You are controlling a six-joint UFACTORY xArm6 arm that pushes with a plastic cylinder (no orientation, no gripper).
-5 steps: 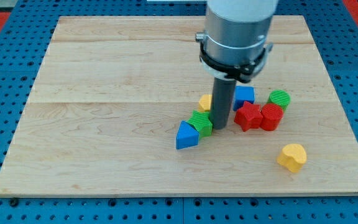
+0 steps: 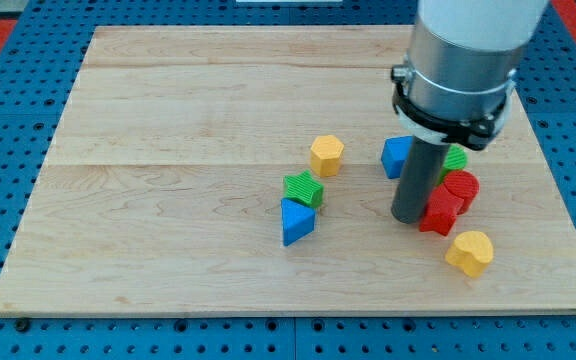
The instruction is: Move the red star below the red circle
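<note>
Resting on the pale, grained wooden board (image 2: 168,120), my tip (image 2: 408,219) touches the left side of the red star (image 2: 438,213), a ridged plastic block. The red circle (image 2: 462,187) sits touching the star's upper right. A green block (image 2: 455,159) peeks out above the circle; the blue block (image 2: 397,157) lies up-left of the star, and the yellow heart (image 2: 470,252) below-right. Far left of the star are the yellow hexagon (image 2: 326,155), green star (image 2: 303,189) and blue triangle (image 2: 296,221). Since earlier, my tip has shifted rightward and the star now lies lower-left of the circle. There is no gripper, only a rod.
</note>
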